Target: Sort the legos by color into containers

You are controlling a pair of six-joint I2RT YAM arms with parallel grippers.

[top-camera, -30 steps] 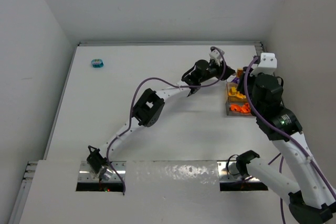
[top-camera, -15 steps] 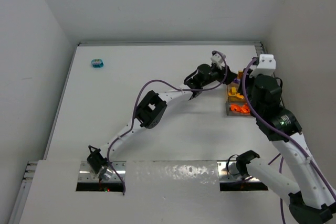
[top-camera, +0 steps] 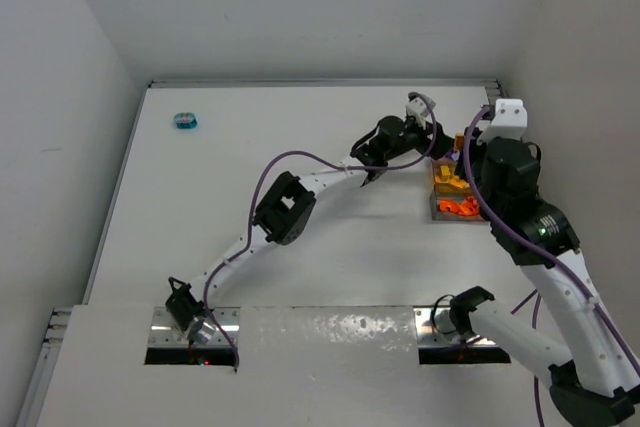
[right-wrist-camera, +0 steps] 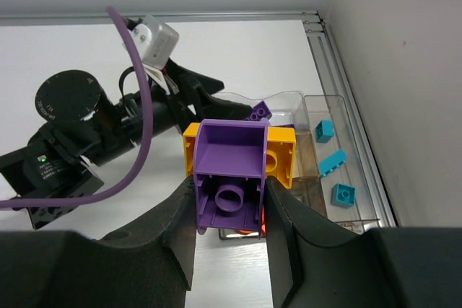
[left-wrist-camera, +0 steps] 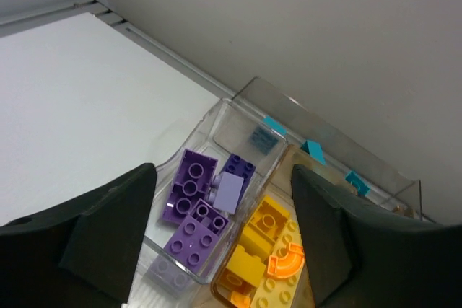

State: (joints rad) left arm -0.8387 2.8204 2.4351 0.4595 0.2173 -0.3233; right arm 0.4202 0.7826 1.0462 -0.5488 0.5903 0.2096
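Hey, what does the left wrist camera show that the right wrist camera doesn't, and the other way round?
Only the left wrist view: a curved orange plastic piece lying on yellow bricks, seen between the fingers of the open left claw.
Only the right wrist view: the right claw shut on a hollow purple plastic brick with a yellow brick right behind it, plus the black left arm.
Both: the clear plastic bins, small teal bricks in the compartment by the wall, and loose purple bricks in another.
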